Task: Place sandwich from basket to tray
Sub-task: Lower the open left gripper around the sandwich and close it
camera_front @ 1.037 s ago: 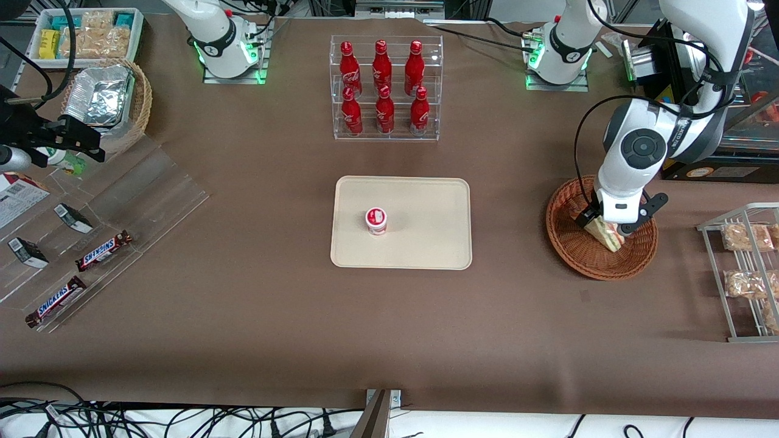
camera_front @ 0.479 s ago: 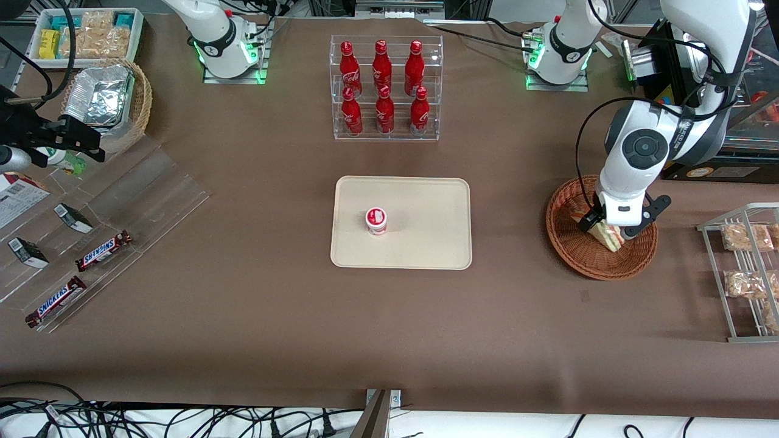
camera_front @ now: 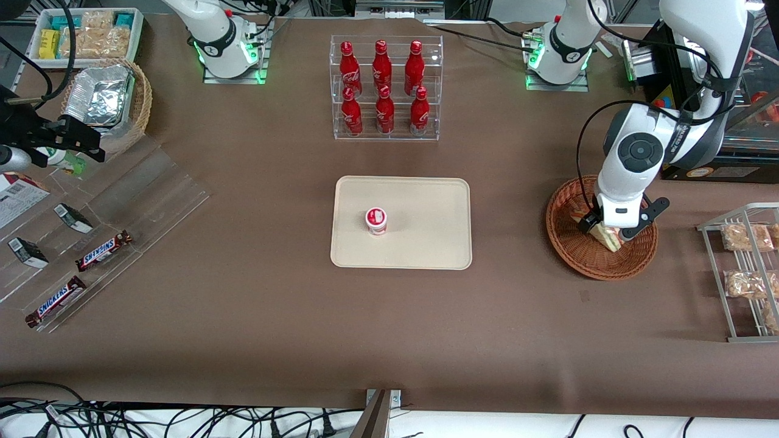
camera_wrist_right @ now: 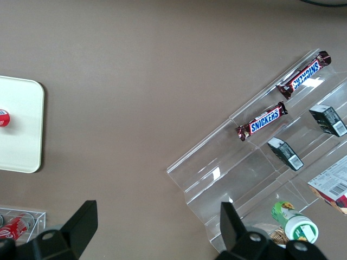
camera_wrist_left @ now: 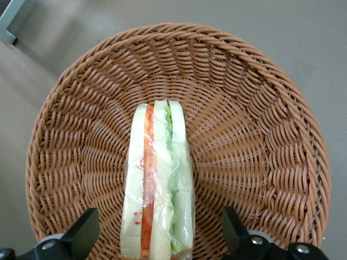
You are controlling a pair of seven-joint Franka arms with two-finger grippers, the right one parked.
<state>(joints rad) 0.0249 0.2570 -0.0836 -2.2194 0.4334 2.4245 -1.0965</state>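
Note:
The sandwich (camera_wrist_left: 157, 189), a wrapped wedge with white bread and orange and green layers, lies in the middle of the reddish-brown woven basket (camera_wrist_left: 260, 135). My left gripper (camera_wrist_left: 157, 238) is open and straddles its wide end, with a gap to each black finger (camera_wrist_left: 81, 235). From the front, the gripper (camera_front: 608, 229) hangs low over the basket (camera_front: 578, 258) at the working arm's end of the table, and the sandwich (camera_front: 609, 239) shows just under it. The cream tray (camera_front: 432, 213) lies flat at the table's middle.
A small red-lidded cup (camera_front: 376, 220) stands on the tray. Farther from the camera is a clear rack of red bottles (camera_front: 385, 88). A wire rack with snack packs (camera_front: 745, 267) stands beside the basket. Acrylic shelves with Snickers bars (camera_front: 103, 249) lie toward the parked arm's end.
The gripper has shifted slightly over the basket. The sandwich lies where it was, and the fingers stay apart.

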